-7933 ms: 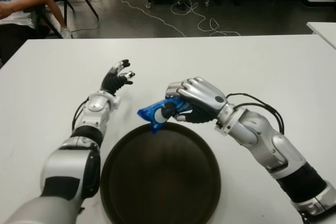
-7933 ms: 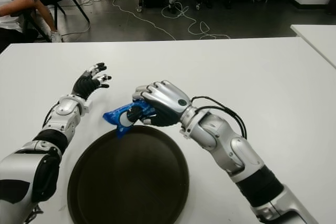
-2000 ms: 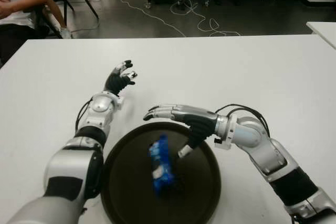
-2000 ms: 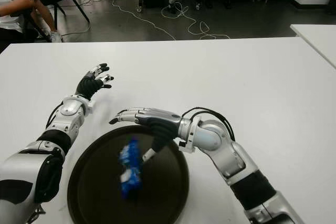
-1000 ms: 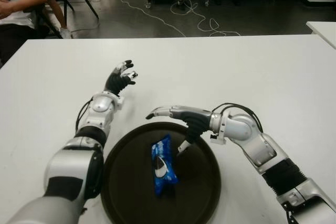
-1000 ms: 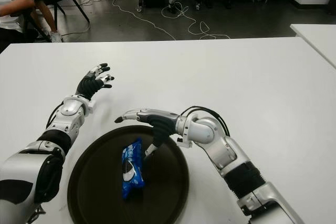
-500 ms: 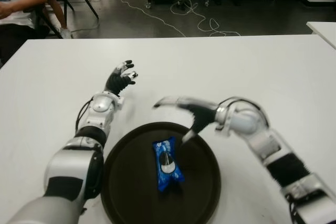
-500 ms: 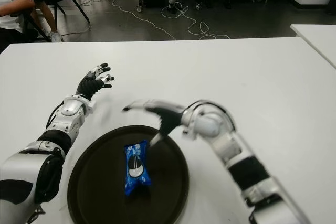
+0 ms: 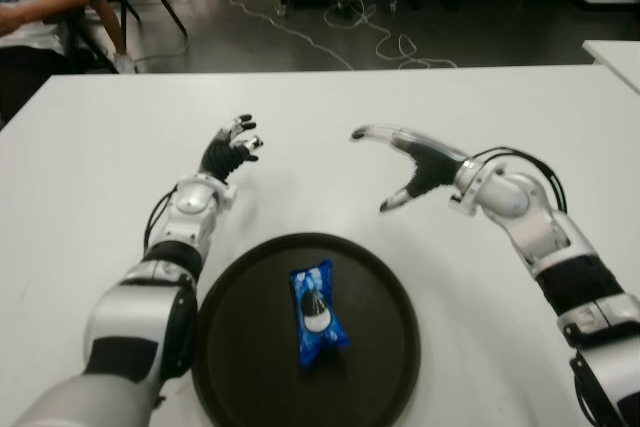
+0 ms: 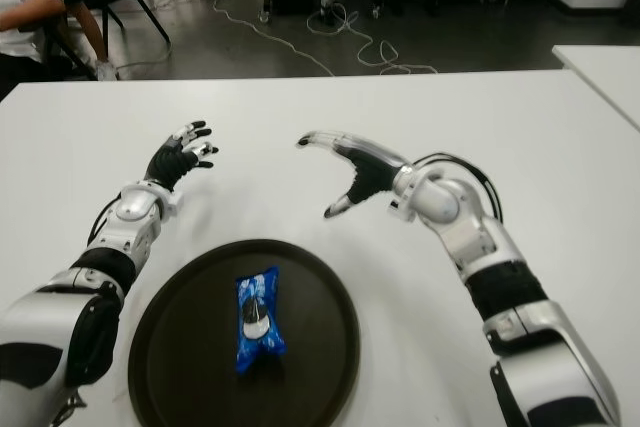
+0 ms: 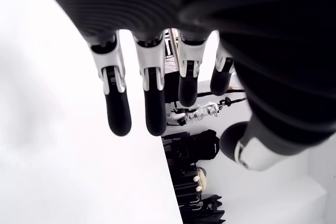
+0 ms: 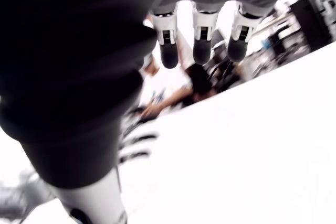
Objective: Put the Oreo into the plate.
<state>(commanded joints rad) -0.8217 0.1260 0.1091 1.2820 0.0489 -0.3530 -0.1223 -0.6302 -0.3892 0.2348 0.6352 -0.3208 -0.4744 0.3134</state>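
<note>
A blue Oreo packet (image 9: 317, 314) lies flat near the middle of the round dark plate (image 9: 235, 347) at the table's front. My right hand (image 9: 400, 163) hovers over bare table behind the plate's right rim, clear of it, fingers (image 12: 200, 43) spread and holding nothing. My left hand (image 9: 230, 148) shows farther back on the left of the plate, its fingers (image 11: 152, 98) relaxed and empty.
The white table (image 9: 330, 107) stretches wide behind and to both sides of the plate. A seated person (image 9: 30, 7) is past the far left corner. Cables lie on the floor beyond the far edge. Another white table's corner (image 9: 615, 52) shows at right.
My right hand has lifted off the plate's rim and swung back and to the right, away from the Oreo packet. The packet lies still in the plate. The left hand has not moved.
</note>
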